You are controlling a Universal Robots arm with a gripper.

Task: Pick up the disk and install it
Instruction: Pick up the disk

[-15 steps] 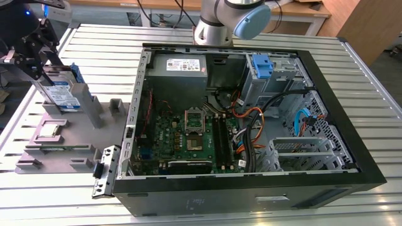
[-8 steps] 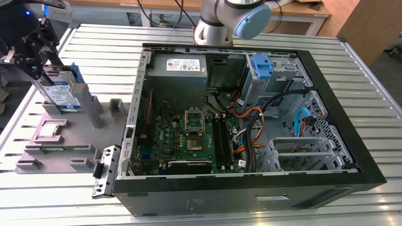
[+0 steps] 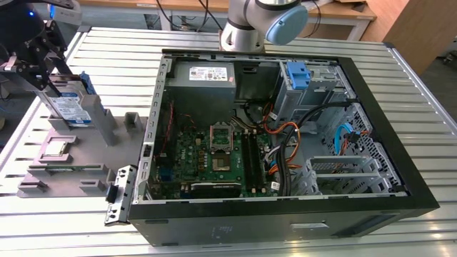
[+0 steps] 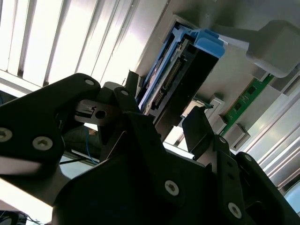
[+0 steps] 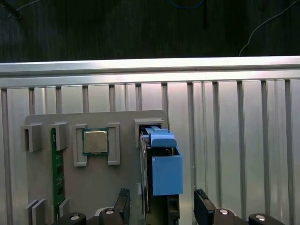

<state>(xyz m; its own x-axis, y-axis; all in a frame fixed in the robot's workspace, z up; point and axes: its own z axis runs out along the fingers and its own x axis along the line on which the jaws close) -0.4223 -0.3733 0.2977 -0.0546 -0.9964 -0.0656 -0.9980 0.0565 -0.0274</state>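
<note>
Exterior view: the end effector [image 3: 50,75] hangs over a grey fixture [image 3: 89,155] on the worktop [image 3: 64,230], at the exterior view's left and well apart from the open computer case [image 3: 400,176]. The disk [image 3: 74,110] stands on edge in that fixture, just under the fingers.

Second wrist view: the 2 fingers are spread, 1 on each side of the disk [image 4: 187,79], gripping nothing.

First wrist view: a gap shows between each fingertip and the disk [image 5: 166,173], which sits beside a processor chip [image 5: 95,141].

I judge the pick-up step is in hand. Closing calls for both pads to face the flat sides squarely.
</note>
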